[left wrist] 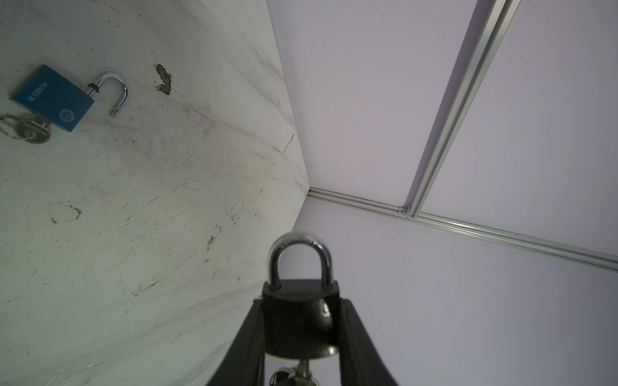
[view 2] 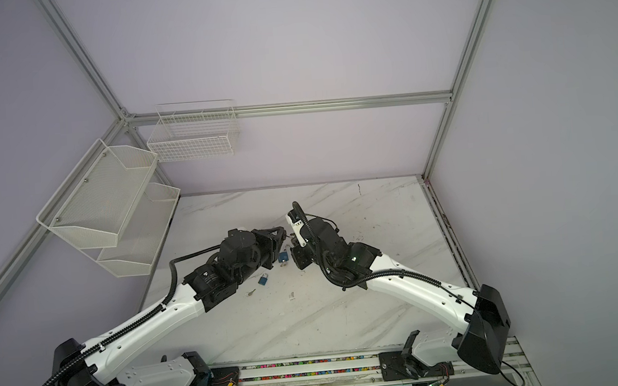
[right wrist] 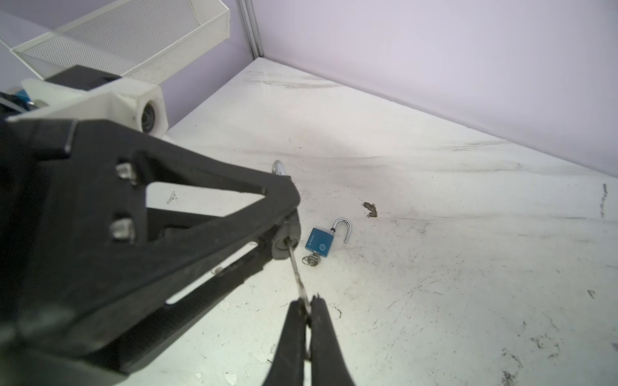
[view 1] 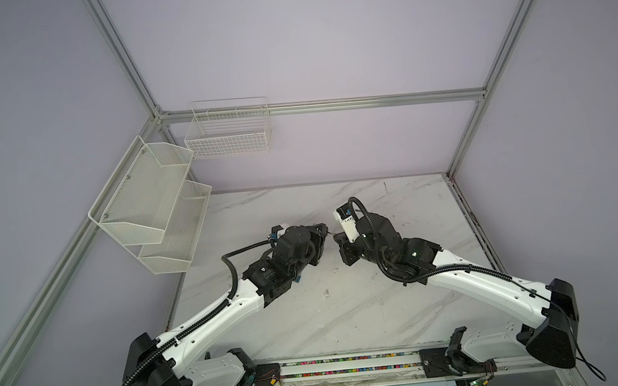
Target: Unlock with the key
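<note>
My left gripper (left wrist: 302, 302) is shut on a black padlock (left wrist: 297, 320), held above the marble table (left wrist: 133, 200). Its silver shackle (left wrist: 299, 254) sits with both legs in the body. A silver key (right wrist: 296, 270) sticks out of the keyhole on the padlock's underside (right wrist: 284, 244). My right gripper (right wrist: 309, 302) is shut on the head of that key. In both top views the left gripper (view 2: 280, 235) and the right gripper (view 2: 293, 241) meet tip to tip over the table's middle; the padlock is mostly hidden there.
A blue padlock (right wrist: 320, 243) with its shackle swung open and a key in it lies on the table just below the grippers. A second blue padlock (view 2: 263, 279) and a loose key (view 2: 251, 292) lie nearer the left arm. White mesh shelves (view 1: 149, 199) and a wire basket (view 1: 227, 132) hang on the walls.
</note>
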